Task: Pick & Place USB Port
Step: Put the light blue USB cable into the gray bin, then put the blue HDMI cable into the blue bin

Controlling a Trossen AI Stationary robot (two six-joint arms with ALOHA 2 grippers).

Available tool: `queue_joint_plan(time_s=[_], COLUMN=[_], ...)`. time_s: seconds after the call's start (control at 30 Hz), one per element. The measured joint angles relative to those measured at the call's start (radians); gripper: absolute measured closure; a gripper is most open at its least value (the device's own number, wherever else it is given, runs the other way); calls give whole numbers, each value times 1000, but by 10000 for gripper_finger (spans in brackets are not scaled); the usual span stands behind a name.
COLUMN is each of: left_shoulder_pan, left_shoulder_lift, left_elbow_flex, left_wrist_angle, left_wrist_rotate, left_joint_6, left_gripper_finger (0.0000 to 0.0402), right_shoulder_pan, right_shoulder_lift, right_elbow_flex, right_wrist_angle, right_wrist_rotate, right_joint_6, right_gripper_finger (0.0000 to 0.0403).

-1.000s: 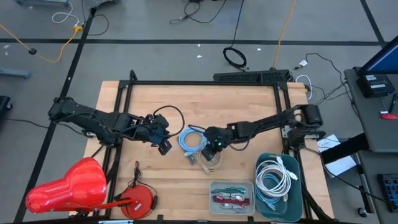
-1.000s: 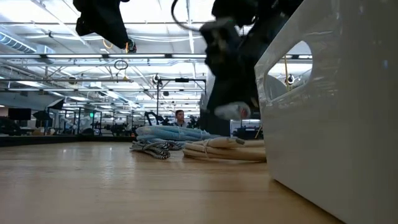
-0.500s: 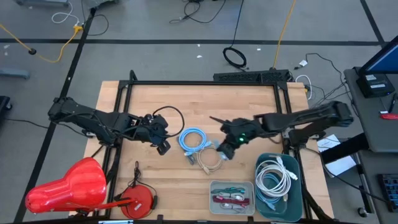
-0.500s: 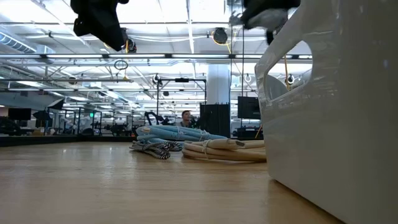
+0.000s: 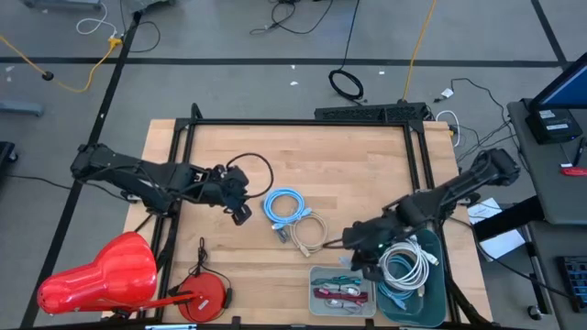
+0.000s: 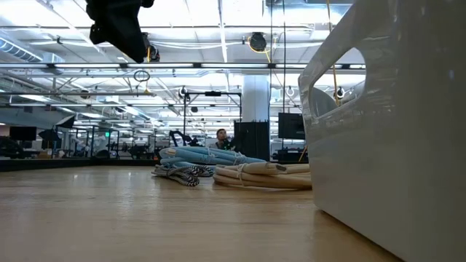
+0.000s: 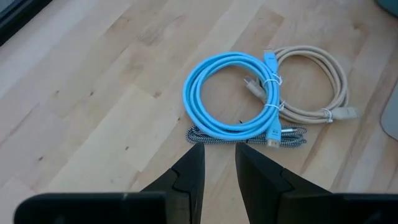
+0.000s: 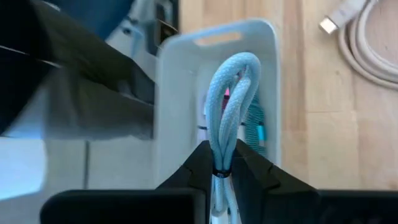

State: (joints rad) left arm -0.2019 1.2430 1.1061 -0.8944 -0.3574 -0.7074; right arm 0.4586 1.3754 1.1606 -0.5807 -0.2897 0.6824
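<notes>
Since the pale bundled cable belongs in the white bin at the bench's front edge, my right gripper hangs clenched on it overhead, left gripper slightly parted, empty.

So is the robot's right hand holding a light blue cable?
Yes, in the right wrist view the right gripper has its fingers pinched on a folded light blue cable above the white bin.

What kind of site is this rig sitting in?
Looks like a big open robotics lab or industrial workspace. The low view shows a long hall of ceiling light strips and framed workstations; the high view shows a wooden table on grey floor with loose cables.
</notes>
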Motion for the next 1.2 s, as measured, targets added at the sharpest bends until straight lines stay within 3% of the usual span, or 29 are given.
queue_joint_plan(time_s=[0.17,0.37,0.8,1.2], left_shoulder_pan=[36,61,63,63], left_shoulder_lift=[0,0,0,0], left_elbow_flex=[0,0,0,0], left_wrist_angle=[-1,-58,-99,-93], left_wrist_rotate=[50,95,98,95], left_joint_6=[26,22,14,-50], left_gripper_finger=[309,309,309,309], right_shoulder_pan=[0,26,54,44], right_shoulder_lift=[104,209,263,253], right_elbow_flex=[1,5,42,42], right_wrist_angle=[-18,-26,38,18], right_wrist_rotate=[-5,-112,-119,-135], right_joint_6=[-88,-149,-174,-145], right_gripper_finger=[372,374,370,242])
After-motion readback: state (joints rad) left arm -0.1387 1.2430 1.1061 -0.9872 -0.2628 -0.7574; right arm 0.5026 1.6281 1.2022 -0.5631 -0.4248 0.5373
